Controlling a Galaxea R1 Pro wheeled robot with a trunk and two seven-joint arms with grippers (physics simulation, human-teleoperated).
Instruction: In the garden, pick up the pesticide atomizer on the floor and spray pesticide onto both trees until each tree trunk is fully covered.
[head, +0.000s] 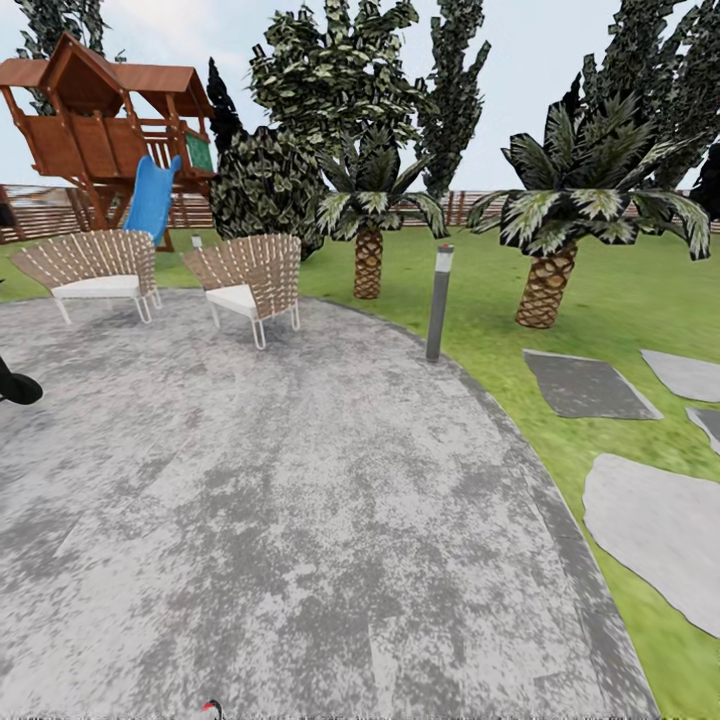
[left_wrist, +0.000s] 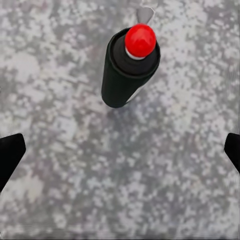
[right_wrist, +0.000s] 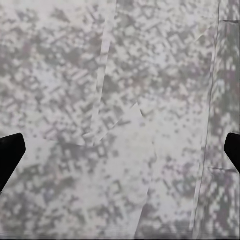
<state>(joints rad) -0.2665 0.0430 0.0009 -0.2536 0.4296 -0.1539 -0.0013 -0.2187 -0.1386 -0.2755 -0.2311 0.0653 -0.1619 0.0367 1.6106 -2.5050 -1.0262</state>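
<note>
Facing grey paved patio, green garden lawn, scaly palms

Bright, even, nearly shadowless daylight over a coarse-textured rendered patio, pixel-blotchy in both wrist views.

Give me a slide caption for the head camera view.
Grey paved patio with two wicker chairs, a bollard light, palms and a wooden playhouse.

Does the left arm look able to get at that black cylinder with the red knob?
Probably yes: the black red-knobbed cylinder lies ahead of the open left tool, with nothing between them.
</note>
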